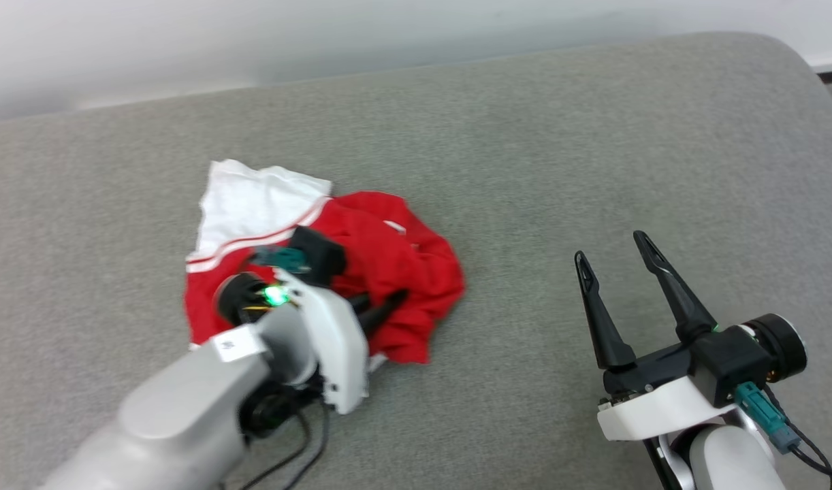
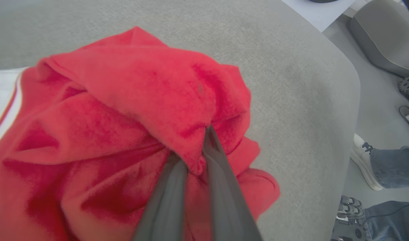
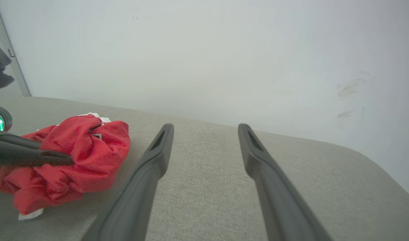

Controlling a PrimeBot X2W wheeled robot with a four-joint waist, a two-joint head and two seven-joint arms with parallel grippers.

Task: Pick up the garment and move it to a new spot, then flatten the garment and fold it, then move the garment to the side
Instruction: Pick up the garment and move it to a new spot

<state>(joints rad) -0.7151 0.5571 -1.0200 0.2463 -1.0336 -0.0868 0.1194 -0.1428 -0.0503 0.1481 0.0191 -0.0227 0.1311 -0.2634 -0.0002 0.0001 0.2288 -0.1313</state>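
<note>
My left claw (image 2: 191,150) is clamped on a fold of the red shirt (image 1: 389,262), which lies crumpled left of centre on the grey cushion (image 1: 525,170). My right claw (image 1: 610,248), at lower right, stands apart and holds nothing. I judge only the grab is made; moving, flattening and folding remain.

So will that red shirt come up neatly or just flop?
Probably floppy: the garment lies crumpled in soft folds, so it should sag from the pinch. It likely weighs little: the left gripper grips just one thin fold. On the textured grey surface it may drag, not slide.
</note>
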